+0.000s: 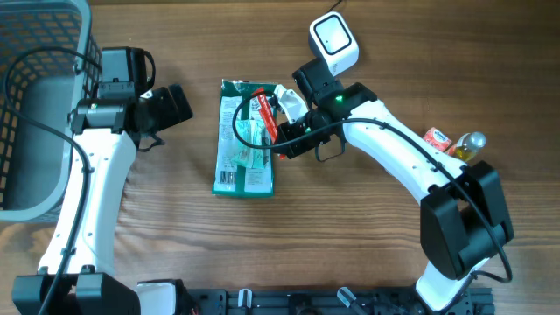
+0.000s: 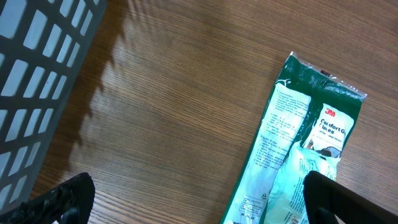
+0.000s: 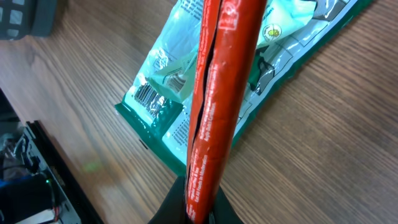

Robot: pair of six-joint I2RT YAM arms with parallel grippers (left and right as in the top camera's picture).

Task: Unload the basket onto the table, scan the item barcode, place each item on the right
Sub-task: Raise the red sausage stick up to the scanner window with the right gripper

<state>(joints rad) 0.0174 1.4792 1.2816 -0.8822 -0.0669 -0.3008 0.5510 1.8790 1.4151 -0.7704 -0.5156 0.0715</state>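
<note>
1. Red packet (image 3: 217,93) sits closest to the right wrist camera, seen edge-on. The right tool (image 3: 198,208) is pinched tight on its lower end.
2. The held packet hangs over a green glove pack (image 1: 245,144), which lies flat on the worktop (image 1: 350,254). Can't tell whether the two touch.
3. Left tool (image 1: 175,107) has its jaws spread wide and holds nothing. It sits between the grey basket (image 1: 79,26) and the glove pack.
4. White scanner (image 1: 334,42) rests near the right tool, at the far edge, apart from the packet.
5. Progress, as a judgement: the item is picked up, so the grasp is done. Showing it to the scanner looks not yet done. No barcode is visible on the red packet, though one shows on the glove pack (image 3: 148,96).
6. Counts: two tools, one red packet, one glove pack, one scanner, one basket. At the right there is also one orange sachet (image 1: 437,138) and one small bottle (image 1: 472,144).
</note>
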